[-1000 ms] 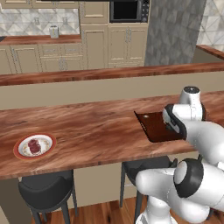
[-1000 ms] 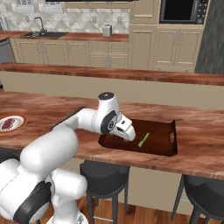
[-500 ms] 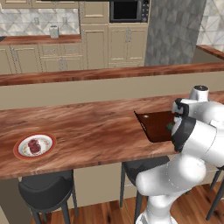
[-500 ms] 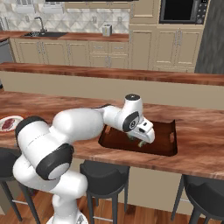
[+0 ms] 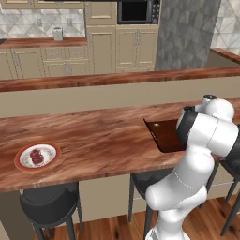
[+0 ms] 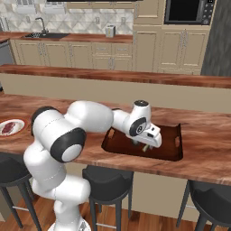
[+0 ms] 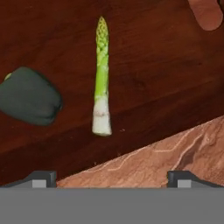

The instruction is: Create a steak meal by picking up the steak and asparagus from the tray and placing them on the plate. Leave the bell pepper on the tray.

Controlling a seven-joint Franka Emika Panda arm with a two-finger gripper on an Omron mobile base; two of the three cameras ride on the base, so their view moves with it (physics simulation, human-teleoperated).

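Observation:
The thin light-green asparagus (image 7: 101,74) lies on the dark brown tray (image 7: 153,65), straight ahead of my gripper (image 7: 112,180), which is open with nothing between its fingertips (image 7: 42,178). The dark green bell pepper (image 7: 28,101) rests on the tray beside the stalk. In the right base view my gripper (image 6: 144,144) hangs low over the near part of the tray (image 6: 170,137). The steak (image 5: 36,156) sits on the orange-rimmed plate (image 5: 21,161) far to the left on the counter. From the right base view the plate (image 6: 17,122) and steak (image 6: 7,129) show at the left edge.
The tray (image 5: 161,133) sits near the wooden counter's (image 5: 103,140) front edge. A cut-out handle (image 7: 205,13) shows at the tray's end. Dark stools (image 6: 106,185) stand below the counter. A raised ledge (image 6: 113,74) runs behind the counter.
The arm has swung right along the tray and the hand has come down over the asparagus. The gripper stays open. Plate, steak and tray have not moved.

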